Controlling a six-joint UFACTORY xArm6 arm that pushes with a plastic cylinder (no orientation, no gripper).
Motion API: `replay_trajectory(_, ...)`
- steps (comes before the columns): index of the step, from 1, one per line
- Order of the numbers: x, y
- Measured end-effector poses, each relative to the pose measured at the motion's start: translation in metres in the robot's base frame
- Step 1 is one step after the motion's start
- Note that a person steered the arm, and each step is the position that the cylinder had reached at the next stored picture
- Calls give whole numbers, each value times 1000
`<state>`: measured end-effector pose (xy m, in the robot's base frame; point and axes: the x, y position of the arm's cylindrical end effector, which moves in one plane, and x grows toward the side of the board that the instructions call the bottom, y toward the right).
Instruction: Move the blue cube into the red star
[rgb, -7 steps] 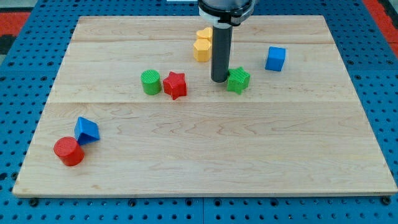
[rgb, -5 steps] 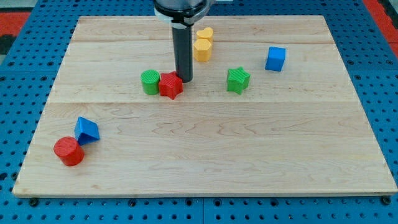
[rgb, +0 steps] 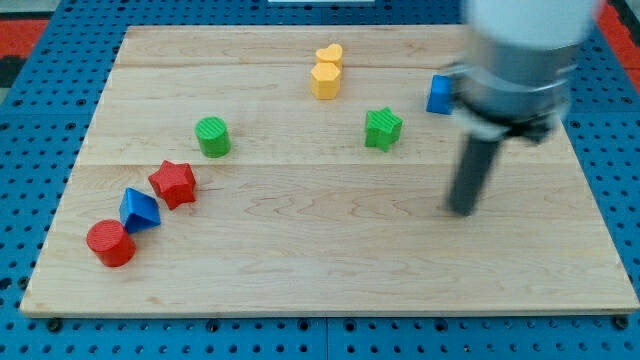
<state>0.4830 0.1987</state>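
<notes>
The blue cube (rgb: 438, 94) sits at the view's right near the top, partly hidden behind my arm. The red star (rgb: 173, 183) lies at the left, just up and right of a blue triangular block (rgb: 138, 209). My tip (rgb: 461, 209) is moving over bare board at the right, well below the blue cube and far right of the red star. The arm is motion-blurred.
A green cylinder (rgb: 212, 136) stands above and right of the red star. A green star (rgb: 382, 129) lies left of the blue cube. A yellow heart (rgb: 329, 53) and a yellow hexagon (rgb: 324, 80) sit at the top middle. A red cylinder (rgb: 110, 243) is at the lower left.
The red star has moved down and left to beside the blue triangle. The green cylinder has shifted left. My tip has swung from the red star to the board's right side.
</notes>
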Motion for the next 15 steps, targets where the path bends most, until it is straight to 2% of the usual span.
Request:
replay_trajectory(1,-98,98)
replay_trajectory(2,-167,68)
replay_trajectory(4,-138,-102)
replay_trajectory(5,-141,-80)
replay_trajectory(6,-163,-70)
replay_trajectory(7,-180,-121)
replay_trajectory(8,-150,-208)
replay_trajectory(9,-99,-275)
replay_trajectory(10,-65,-284)
replay_trajectory(11,-112,-224)
replay_trajectory(12,-115,-204)
replay_trajectory(14,-156,-151)
replay_trajectory(15,-150,-126)
